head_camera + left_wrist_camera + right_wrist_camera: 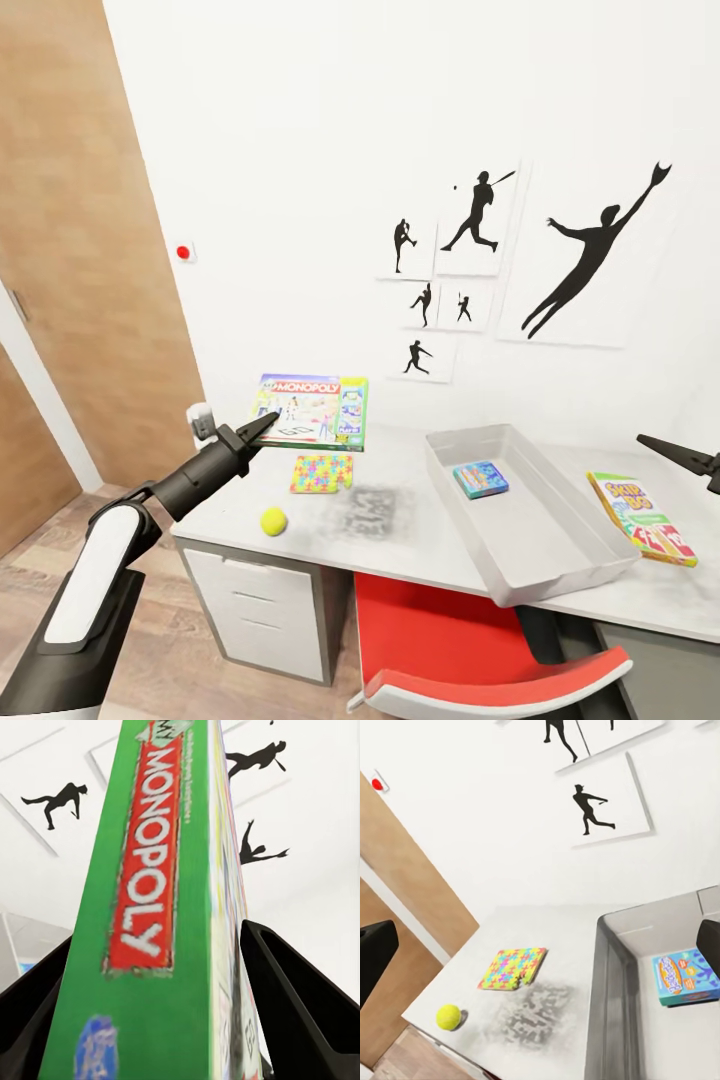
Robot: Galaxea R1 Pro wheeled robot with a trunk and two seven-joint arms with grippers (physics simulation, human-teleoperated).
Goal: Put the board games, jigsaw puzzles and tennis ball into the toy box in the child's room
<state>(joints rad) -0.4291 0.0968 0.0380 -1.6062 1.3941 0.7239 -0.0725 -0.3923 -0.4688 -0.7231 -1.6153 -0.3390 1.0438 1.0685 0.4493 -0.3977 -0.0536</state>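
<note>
Monopoly [312,411] is up off the table [420,545], pinched at its lower left edge by the left gripper [262,428]; in the left wrist view the green box spine [142,907] stands between the two black fingers [300,1005], which press on either side of it. In the head view the box hangs above the table's left end, cover facing out, in front of the white wall. Below it a jigsaw puzzle [321,473] lies flat on the table, and the tennis ball [273,521] sits near the front edge, apart from the puzzle. Beside the puzzle a blurred grey patch [366,512] marks the tabletop. The toy box [590,560] lies to the right on the table, with a small blue game box [480,479] inside near its back end. Skip-Bo [640,518] lies flat on the table just right of the toy box. The right gripper [690,462] hangs above Skip-Bo, and its fingers are spread with nothing between them. A red chair [480,650] stands under the table.
</note>
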